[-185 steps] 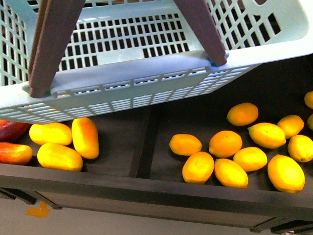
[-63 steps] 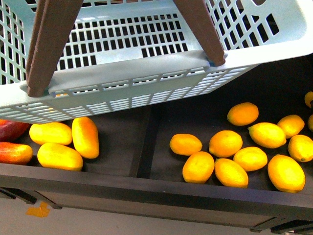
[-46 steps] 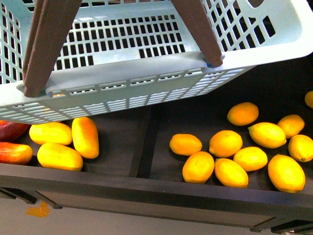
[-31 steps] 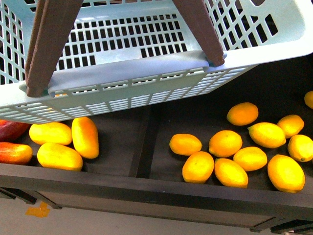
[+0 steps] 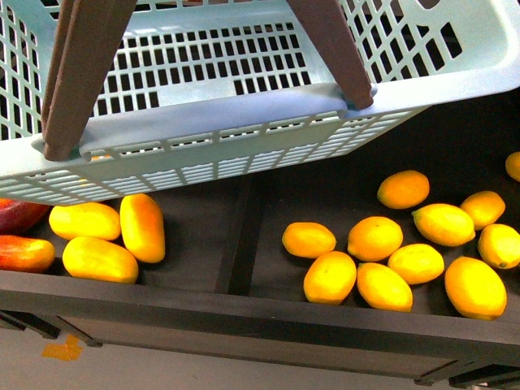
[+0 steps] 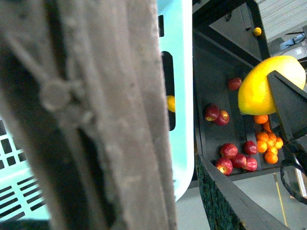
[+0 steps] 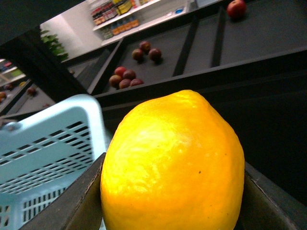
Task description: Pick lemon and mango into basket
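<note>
Black shelving (image 5: 244, 313) runs below, with mangoes (image 5: 142, 227) in its left bay and loose lemons (image 5: 374, 238) in the right. The raised basket (image 5: 219, 122) overhangs them, its edges cut off. At the left wrist, a blurred brown handle (image 6: 96, 115) blocks about the left half of the view. The left gripper (image 6: 201, 191) shows one dark pad (image 6: 225, 199), and I cannot tell its grip. At the right wrist, the right gripper (image 7: 172, 206) is clamped on a lemon (image 7: 172, 153) just beside the basket's rim.

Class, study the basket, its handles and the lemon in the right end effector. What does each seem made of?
The basket looks like smooth light-teal moulded plastic, judging by its slotted lattice walls. Its handles look like matte brown plastic, less surely. The held lemon has glossy, dimpled yellow skin; real or imitation cannot be told.
</note>
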